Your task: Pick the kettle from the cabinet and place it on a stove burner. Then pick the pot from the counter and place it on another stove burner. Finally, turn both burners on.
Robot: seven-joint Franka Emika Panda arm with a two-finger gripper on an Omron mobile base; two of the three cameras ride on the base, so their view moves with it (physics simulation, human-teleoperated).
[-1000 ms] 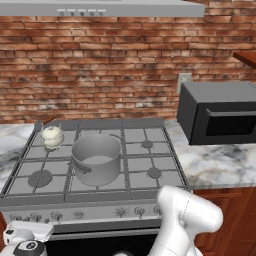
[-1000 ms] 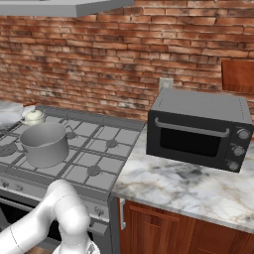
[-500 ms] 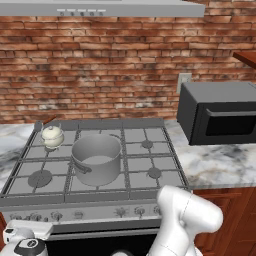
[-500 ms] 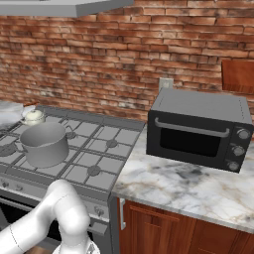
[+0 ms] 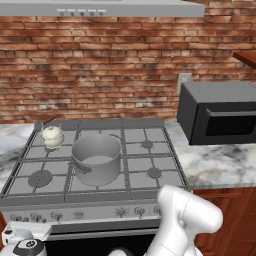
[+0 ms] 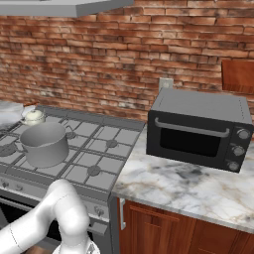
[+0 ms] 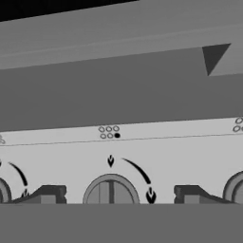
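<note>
The small cream-white kettle (image 5: 52, 136) (image 6: 33, 117) stands on the back left stove burner. The wide grey pot (image 5: 97, 159) (image 6: 44, 144) sits on a middle burner of the silver cooktop (image 5: 150, 160), just right of the kettle. In the hand view my gripper (image 7: 116, 193) is open, low and close against the stove's front panel. Its dark fingertips (image 7: 47, 194) flank a round knob (image 7: 110, 191) without touching it. The knob's ridge stands upright. Above the knob, a dot diagram (image 7: 109, 132) has its lower right dot filled.
A black microwave (image 5: 220, 120) (image 6: 198, 131) stands on the white marble counter (image 5: 220, 167) (image 6: 198, 191) right of the stove. The reddish-brown cabinet (image 6: 238, 74) hangs at the upper right, and a range hood (image 5: 100, 7) is above the stove. Neighbouring knobs (image 7: 235, 190) sit to either side.
</note>
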